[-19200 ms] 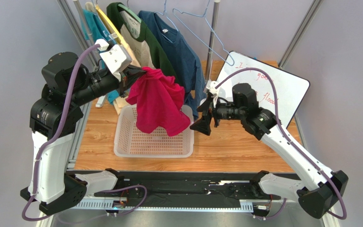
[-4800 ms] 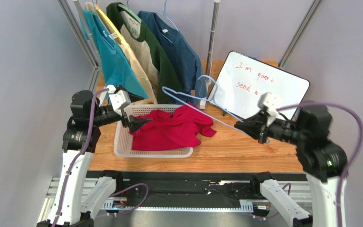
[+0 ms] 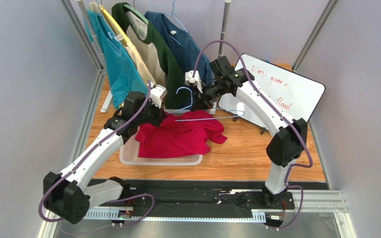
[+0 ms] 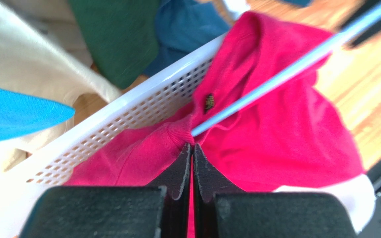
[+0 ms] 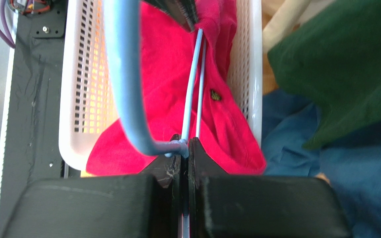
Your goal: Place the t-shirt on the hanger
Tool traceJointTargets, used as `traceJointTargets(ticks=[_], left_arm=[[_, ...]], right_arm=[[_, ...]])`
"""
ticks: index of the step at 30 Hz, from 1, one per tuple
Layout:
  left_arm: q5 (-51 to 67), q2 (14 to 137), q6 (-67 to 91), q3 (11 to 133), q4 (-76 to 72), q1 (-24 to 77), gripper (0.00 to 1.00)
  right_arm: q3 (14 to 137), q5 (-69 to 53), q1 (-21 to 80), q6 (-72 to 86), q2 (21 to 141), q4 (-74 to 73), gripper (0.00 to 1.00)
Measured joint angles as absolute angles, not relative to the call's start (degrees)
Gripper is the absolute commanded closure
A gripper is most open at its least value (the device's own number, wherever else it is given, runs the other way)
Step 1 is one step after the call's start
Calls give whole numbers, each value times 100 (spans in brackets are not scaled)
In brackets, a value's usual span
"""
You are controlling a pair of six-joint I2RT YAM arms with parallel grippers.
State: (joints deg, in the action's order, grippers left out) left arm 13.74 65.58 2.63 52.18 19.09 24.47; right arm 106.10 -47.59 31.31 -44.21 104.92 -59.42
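Right gripper (image 5: 185, 147) has swung the hanger (image 3: 212, 118) from the right to the far side, fingers pinching its neck. The hanger's end now pokes in at the collar (image 4: 177, 136). Left gripper (image 4: 192, 151), fingers pressed together, pinches that collar. The t-shirt (image 3: 177, 139) lies in the basket (image 3: 128, 154) on the table (image 3: 257, 153). Threading has started; shoulders are not on yet.

Your right tool (image 3: 199, 102) has swung in from beside the whiteboard (image 3: 287, 94), bringing the hanger (image 3: 212, 117) over the t-shirt (image 3: 177, 141); your left tool (image 3: 163, 119) has shifted from the basket's (image 3: 127, 153) left side to pinch the shirt.
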Motion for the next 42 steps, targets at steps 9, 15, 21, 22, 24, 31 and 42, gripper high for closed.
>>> traceJointTargets(ticks=[9, 15, 21, 22, 24, 31, 42], left_arm=[[1658, 6108, 237, 5443, 2182, 2773, 100], [1796, 6106, 211, 5592, 2298, 2941, 100], [1988, 6139, 204, 5695, 2342, 3092, 100], [2001, 6139, 204, 5695, 2342, 3120, 100], [2036, 6139, 200, 5695, 2340, 3168, 100], [2115, 6106, 38, 5640, 2270, 3284, 93], [2213, 4174, -1616, 5516, 3212, 3264, 19]], right_arm=[[10200, -5404, 3131, -4141, 10503, -5037, 100], [9931, -5763, 3210, -3916, 10503, -4552, 100], [9828, -5964, 3430, -3922, 10516, -4499, 100], [9828, -5999, 3465, -3918, 10527, -4486, 100], [9821, -6058, 3527, -3894, 10558, -4414, 100], [9564, -6143, 3669, -3280, 10600, -3647, 100], [9474, -6316, 3682, -2910, 10604, -3148, 100]])
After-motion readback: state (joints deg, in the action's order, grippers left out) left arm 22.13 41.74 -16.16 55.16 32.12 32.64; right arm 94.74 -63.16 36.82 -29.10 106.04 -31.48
